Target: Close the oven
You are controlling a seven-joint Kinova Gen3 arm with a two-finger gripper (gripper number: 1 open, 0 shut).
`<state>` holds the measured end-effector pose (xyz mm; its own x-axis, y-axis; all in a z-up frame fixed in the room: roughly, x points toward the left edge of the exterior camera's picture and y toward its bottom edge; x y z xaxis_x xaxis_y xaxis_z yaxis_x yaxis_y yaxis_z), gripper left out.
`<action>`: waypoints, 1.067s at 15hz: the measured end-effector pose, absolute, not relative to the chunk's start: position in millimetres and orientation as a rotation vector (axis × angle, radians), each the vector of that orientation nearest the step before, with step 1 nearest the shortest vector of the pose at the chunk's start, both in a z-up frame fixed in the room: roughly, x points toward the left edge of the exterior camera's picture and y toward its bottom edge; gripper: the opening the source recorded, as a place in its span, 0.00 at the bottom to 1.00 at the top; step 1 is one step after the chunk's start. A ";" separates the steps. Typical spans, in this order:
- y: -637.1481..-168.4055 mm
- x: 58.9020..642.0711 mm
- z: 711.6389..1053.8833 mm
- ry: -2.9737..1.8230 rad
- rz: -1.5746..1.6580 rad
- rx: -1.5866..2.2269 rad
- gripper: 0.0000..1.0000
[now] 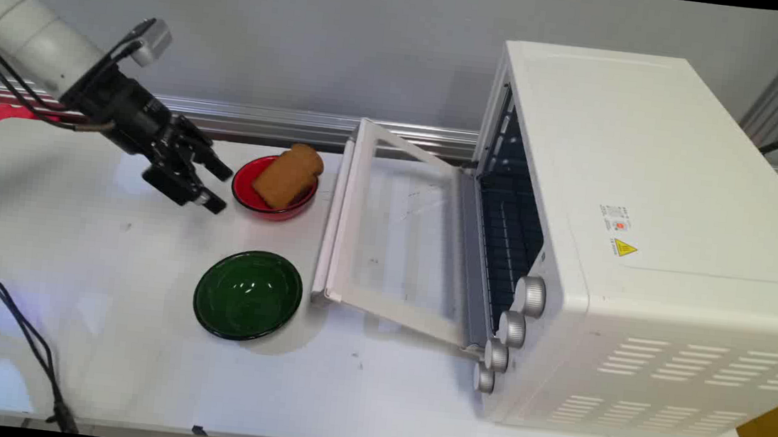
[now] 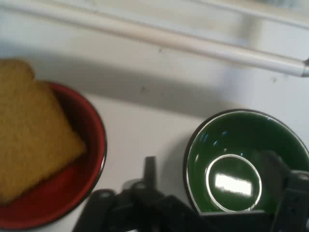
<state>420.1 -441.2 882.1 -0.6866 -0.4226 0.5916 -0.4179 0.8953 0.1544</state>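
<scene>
My black gripper (image 1: pixel 219 189) hangs open and empty above the table's left half, just left of a red bowl (image 1: pixel 244 184). A slice of brown toast (image 1: pixel 287 176) leans in that bowl. An empty dark green bowl (image 1: pixel 247 295) stands nearer the front, below and to the right of the gripper. In the hand view the gripper (image 2: pixel 193 205) rises from the bottom edge between the red bowl (image 2: pixel 92 145) with its toast (image 2: pixel 29 130) on the left and the green bowl (image 2: pixel 241 140) on the right. The fingers touch nothing.
A white toaster oven (image 1: pixel 644 236) fills the right half of the table. Its glass door (image 1: pixel 394 240) lies folded down toward the bowls, and the door handle (image 2: pixel 193 41) crosses the top of the hand view. A black cable (image 1: pixel 28 334) trails over the front left corner.
</scene>
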 end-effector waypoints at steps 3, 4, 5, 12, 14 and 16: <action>-442.1 413.9 874.0 -2.391 0.000 0.525 0.00; -443.2 411.4 870.1 -2.388 0.007 0.500 0.00; -444.7 408.8 866.1 -2.385 0.015 0.476 0.00; -461.0 378.3 828.5 -2.372 0.053 0.321 0.00; -469.0 366.4 812.9 -2.368 0.068 0.286 0.00; -477.5 354.5 796.5 -2.365 0.085 0.256 0.00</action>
<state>354.5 -477.5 796.5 -0.7041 -0.1600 0.6919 -0.2091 0.9778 0.0133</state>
